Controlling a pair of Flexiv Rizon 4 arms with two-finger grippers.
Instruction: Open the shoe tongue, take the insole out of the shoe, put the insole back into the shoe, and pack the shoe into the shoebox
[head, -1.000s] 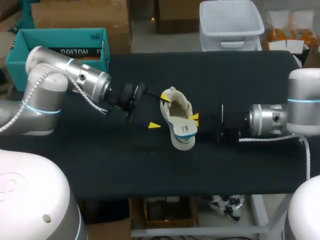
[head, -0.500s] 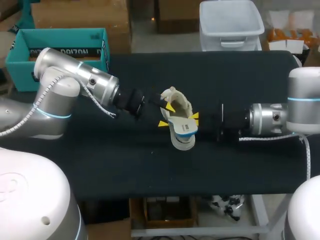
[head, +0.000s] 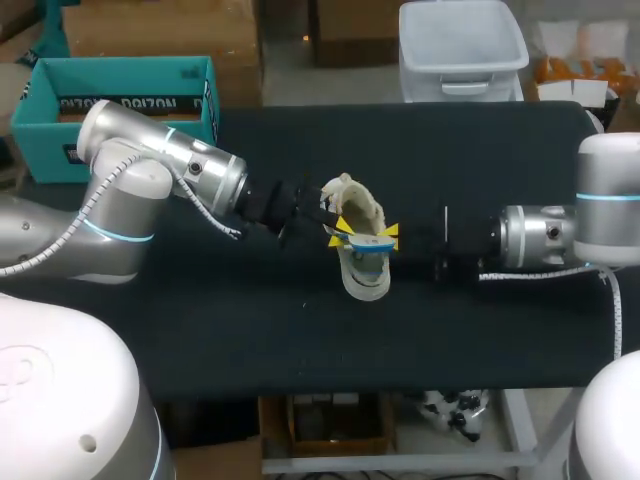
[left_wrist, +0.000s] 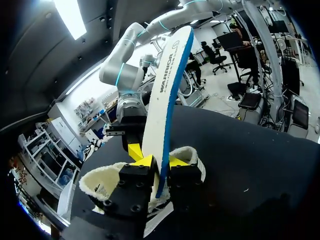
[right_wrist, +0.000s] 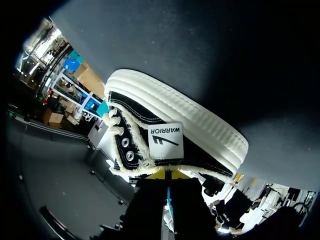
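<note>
Black tabletop (head: 250, 330) carries the shoe (head: 366, 282) near its middle, fleece-lined mouth facing up. We see the insole (left_wrist: 167, 95), white w/ a blue edge, standing nearly upright out of that mouth. Its lower end sits at the mouth, and we can't tell if it touches anything inside. Our left gripper (left_wrist: 161, 161) pinches the insole's lower part from both faces. Our right gripper (right_wrist: 167, 176) comes in from the opposite side. As far as the wrist view shows, its fingers are pressed on the shoe's fleecy side wall, i.e. steadying it. Left arm (head: 150, 170) and right arm (head: 560, 238) meet at the shoe from either side. The teal shoebox (head: 40, 100) sits well apart, past the far left corner, top open, no shoe in it. Progress, as we judge it: tongue prob. open enough and insole approx. out, so step two looks close to finished. Re-inserting the insole and packing the shoe into the box are not yet done.
</note>
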